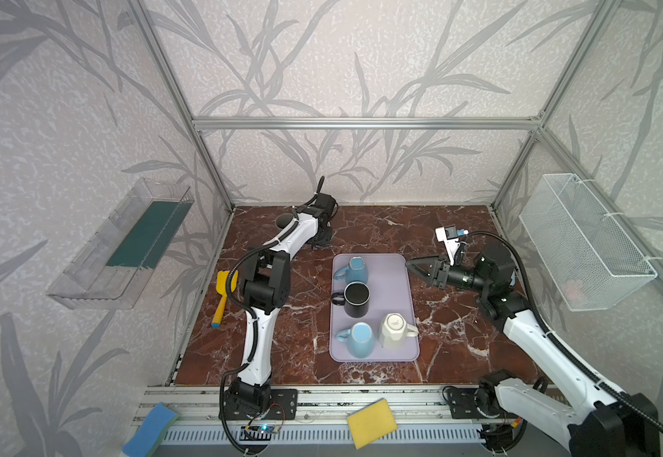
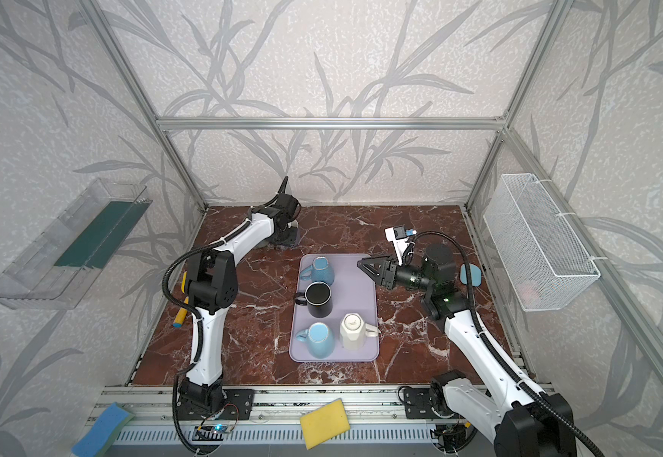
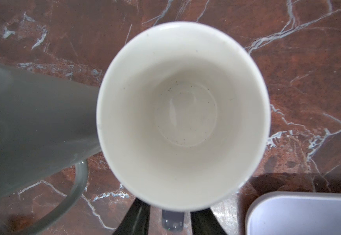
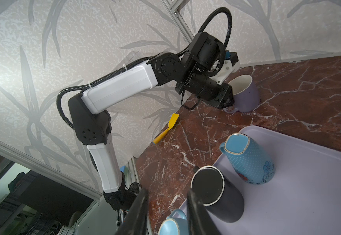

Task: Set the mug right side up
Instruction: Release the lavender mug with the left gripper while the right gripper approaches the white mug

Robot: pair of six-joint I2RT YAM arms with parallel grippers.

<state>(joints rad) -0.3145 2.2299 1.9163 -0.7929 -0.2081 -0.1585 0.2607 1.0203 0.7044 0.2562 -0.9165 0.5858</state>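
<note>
A purple mug (image 3: 183,114) with a white inside stands upright on the marble table, mouth up, near the back wall; it also shows in the right wrist view (image 4: 246,95). My left gripper (image 3: 171,207) points down at it, open, with a finger (image 3: 139,215) on each side of the mug's handle (image 3: 172,221) and a gap to each. In both top views the left arm hides most of this mug. My right gripper (image 1: 413,263) hovers open beside the tray's right edge, holding nothing; its fingers (image 4: 141,203) frame table and part of the light blue mug.
A grey mug (image 3: 33,126) stands right next to the purple one. The lilac tray (image 1: 391,273) holds a dotted blue mug (image 1: 355,269), a black mug (image 1: 356,298), a light blue mug (image 1: 359,338) and a white mug (image 1: 395,328), bases up. A yellow scraper (image 1: 223,292) lies at the left edge.
</note>
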